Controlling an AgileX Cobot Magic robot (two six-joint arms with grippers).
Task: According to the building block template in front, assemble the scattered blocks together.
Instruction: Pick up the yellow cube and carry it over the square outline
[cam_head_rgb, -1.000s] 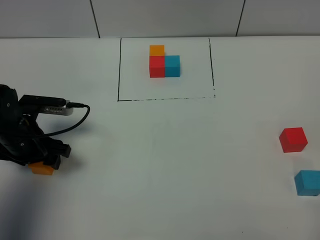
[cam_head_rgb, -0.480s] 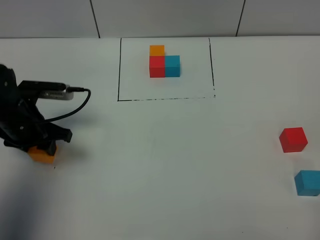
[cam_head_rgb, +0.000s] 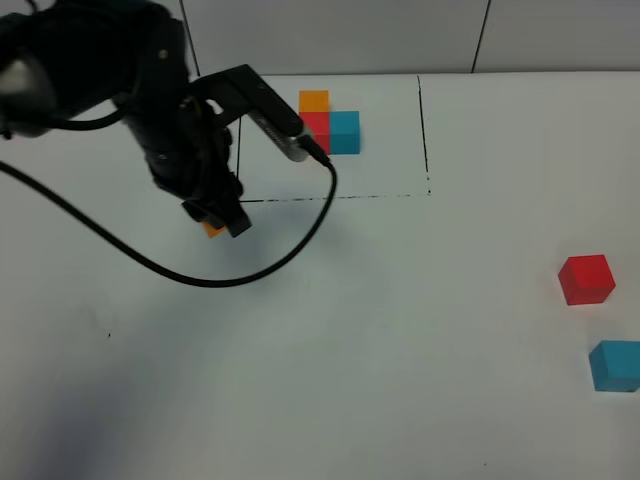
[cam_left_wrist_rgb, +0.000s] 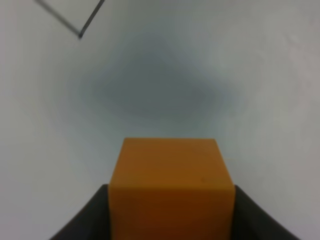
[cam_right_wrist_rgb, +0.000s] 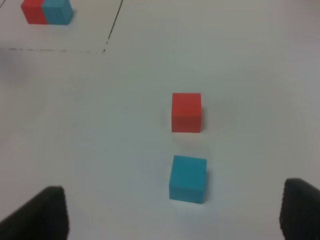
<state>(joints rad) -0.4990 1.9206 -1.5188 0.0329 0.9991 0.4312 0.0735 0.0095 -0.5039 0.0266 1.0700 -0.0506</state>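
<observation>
The building block template, an orange, red and blue L of cubes, sits at the back inside a thin black rectangle. My left gripper hangs above the rectangle's near left corner, shut on the orange cube. In the left wrist view that orange cube fills the space between the dark fingers, above the table. The loose red cube and light blue cube lie at the right. My right gripper is open off to the side, with the red cube and blue cube untouched.
The left arm's black cable loops over the white table left of centre. The template's red and blue cubes show far off in the right wrist view. A grey wall runs along the table's back edge.
My left gripper closed on the orange cube at the table's left, lifted it and carried it up and right to the rectangle's near left corner. The right gripper has not moved.
</observation>
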